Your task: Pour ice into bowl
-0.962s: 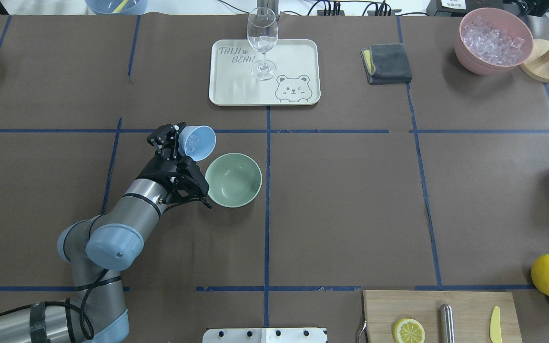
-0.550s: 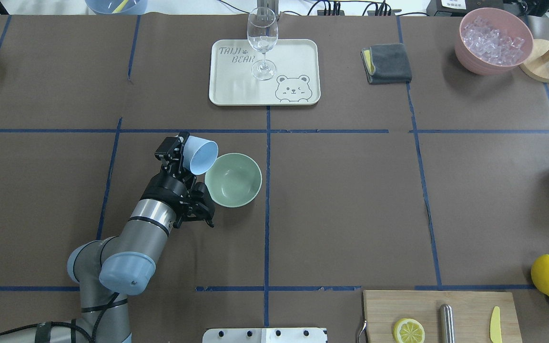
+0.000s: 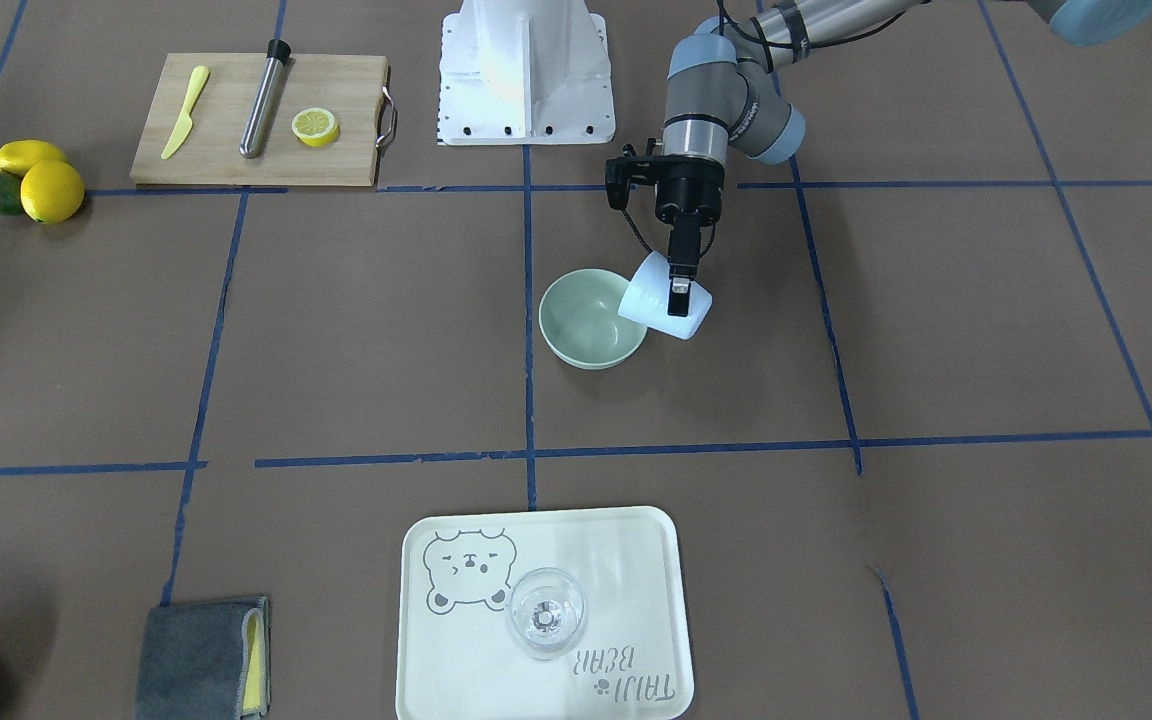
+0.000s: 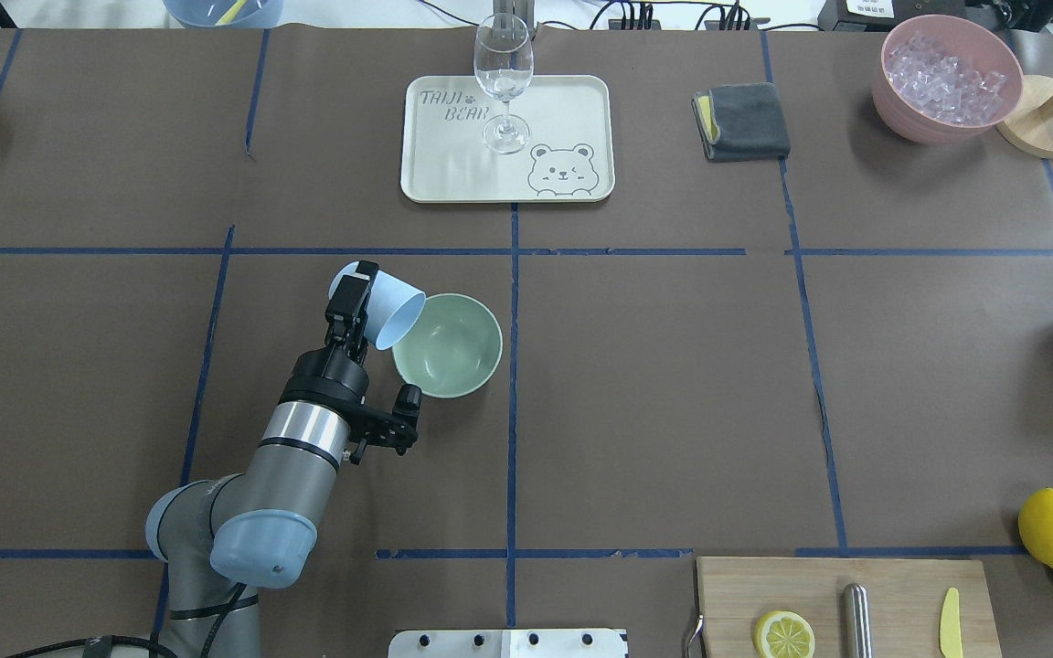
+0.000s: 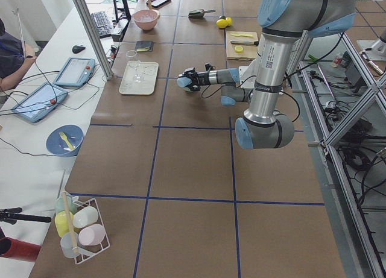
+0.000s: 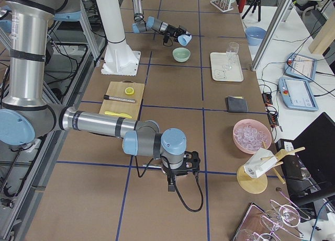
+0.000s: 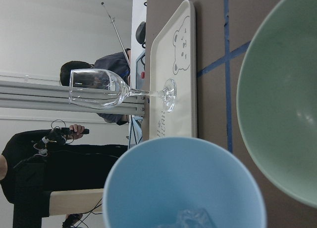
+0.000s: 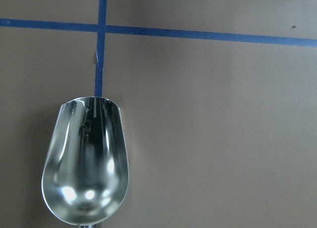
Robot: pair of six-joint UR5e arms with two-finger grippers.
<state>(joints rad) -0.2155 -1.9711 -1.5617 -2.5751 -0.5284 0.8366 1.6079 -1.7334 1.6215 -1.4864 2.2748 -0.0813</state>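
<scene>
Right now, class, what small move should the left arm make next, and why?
Probably tip the light blue cup a little further. The left gripper holds it tilted, with its mouth at the rim of the bowl, yet ice sits inside the cup and the bowl looks empty.

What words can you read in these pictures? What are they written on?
"TAIJI BEAR": printed on the cream tray, next to a little paw mark and above a bear drawing.

The sticker on the left arm, seen from the exterior left view: too small to read.

The tablet screens on the side desk: too small to read.

No other words or numbers can be read.
</scene>
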